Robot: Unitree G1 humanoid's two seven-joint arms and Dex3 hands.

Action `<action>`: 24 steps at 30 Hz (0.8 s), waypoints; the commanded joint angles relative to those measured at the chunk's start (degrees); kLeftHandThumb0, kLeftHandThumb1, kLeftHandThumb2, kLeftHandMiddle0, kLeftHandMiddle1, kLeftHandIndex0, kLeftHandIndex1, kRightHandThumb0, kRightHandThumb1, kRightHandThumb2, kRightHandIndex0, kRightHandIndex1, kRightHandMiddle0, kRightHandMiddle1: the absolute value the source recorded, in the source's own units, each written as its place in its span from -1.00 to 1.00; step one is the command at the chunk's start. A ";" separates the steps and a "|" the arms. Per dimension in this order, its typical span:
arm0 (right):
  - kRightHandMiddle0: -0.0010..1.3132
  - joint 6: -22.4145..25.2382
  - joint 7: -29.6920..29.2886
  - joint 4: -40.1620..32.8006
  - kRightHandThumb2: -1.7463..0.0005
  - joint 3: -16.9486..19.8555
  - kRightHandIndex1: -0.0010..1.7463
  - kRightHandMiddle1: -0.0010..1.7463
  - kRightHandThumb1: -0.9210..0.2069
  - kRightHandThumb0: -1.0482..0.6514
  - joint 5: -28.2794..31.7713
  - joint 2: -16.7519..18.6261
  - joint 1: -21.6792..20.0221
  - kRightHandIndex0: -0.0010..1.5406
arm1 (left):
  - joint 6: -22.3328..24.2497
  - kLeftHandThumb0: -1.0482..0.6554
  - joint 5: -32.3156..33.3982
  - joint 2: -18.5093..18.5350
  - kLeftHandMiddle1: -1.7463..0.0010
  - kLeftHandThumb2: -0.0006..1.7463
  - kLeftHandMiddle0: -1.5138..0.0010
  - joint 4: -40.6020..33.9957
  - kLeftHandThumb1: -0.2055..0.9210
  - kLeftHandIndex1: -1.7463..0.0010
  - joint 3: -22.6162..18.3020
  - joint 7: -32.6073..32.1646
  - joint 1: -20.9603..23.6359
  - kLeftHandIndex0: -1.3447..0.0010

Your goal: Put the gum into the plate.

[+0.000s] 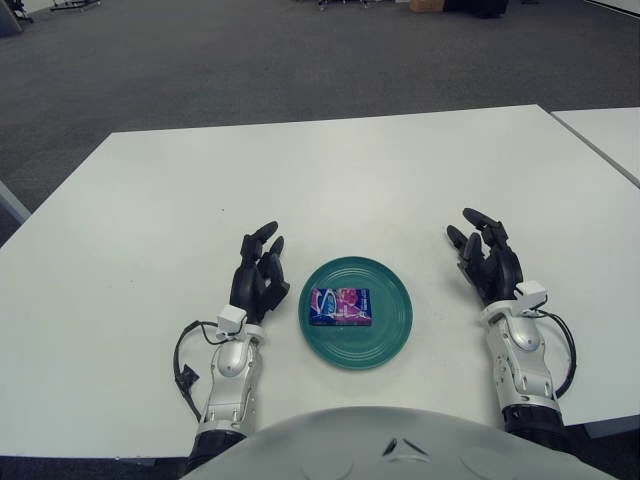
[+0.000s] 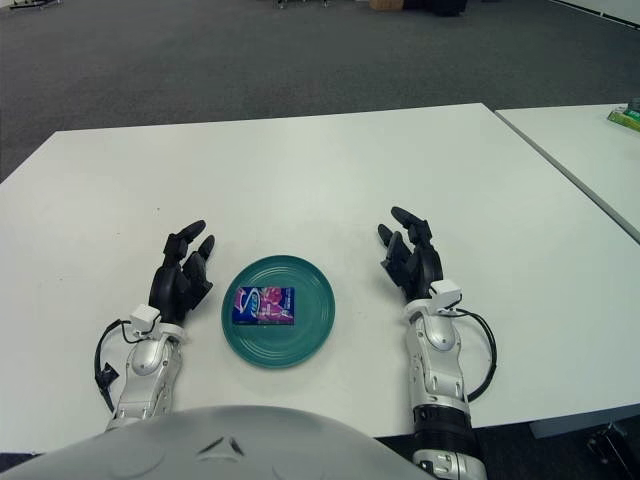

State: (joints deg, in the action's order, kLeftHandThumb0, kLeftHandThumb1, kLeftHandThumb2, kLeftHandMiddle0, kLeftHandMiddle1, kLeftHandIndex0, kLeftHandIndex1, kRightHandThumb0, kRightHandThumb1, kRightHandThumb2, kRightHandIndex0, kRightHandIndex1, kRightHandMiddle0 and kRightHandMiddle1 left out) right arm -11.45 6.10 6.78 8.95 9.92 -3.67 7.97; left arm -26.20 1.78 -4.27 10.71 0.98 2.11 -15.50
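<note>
A blue and pink gum pack (image 1: 340,305) lies flat in the middle of a teal plate (image 1: 389,333) on the white table. My left hand (image 1: 259,270) shows just left of the plate, fingers spread and holding nothing. My right hand (image 1: 485,254) shows to the right of the plate, a little farther from it, fingers also spread and holding nothing. Neither hand touches the plate or the gum.
The white table (image 1: 320,180) stretches far ahead and to both sides of the plate. A second white table (image 2: 590,150) stands to the right across a narrow gap, with a small green object (image 2: 626,118) on it. Grey carpet lies beyond.
</note>
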 commanded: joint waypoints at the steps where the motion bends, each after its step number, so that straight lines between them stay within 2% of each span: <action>1: -1.00 2.25 -0.32 1.65 0.00 -0.51 -0.97 -0.05 -1.00 -0.65 -0.48 0.60 1.07 -0.37 | 1.93 -0.78 0.57 0.52 0.97 -0.01 0.41 0.69 1.00 -0.04 -0.37 0.23 -2.42 0.90; 7: -0.99 1.65 -0.77 8.30 0.00 -0.51 -0.98 -0.05 -1.00 -0.68 -1.28 0.73 -0.82 -0.39 | 2.63 -0.77 1.34 0.42 0.96 0.00 0.39 -1.01 1.00 -0.03 -0.40 0.78 -3.95 0.92; 24: -0.98 3.11 -2.38 6.26 0.00 -2.25 -0.97 -0.05 -1.00 -0.67 -2.76 2.54 2.12 -0.36 | 4.19 -0.78 3.22 0.68 0.96 -0.01 0.37 -3.33 1.00 -0.02 -1.07 1.63 -5.82 0.97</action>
State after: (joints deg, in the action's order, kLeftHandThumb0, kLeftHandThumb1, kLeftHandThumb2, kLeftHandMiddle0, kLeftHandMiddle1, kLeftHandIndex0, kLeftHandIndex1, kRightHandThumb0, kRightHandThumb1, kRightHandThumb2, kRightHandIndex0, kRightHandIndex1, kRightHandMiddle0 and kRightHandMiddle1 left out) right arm -12.09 4.43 10.93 7.48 7.56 -2.59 7.18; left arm -23.86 4.29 -4.17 6.35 0.44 3.33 -19.60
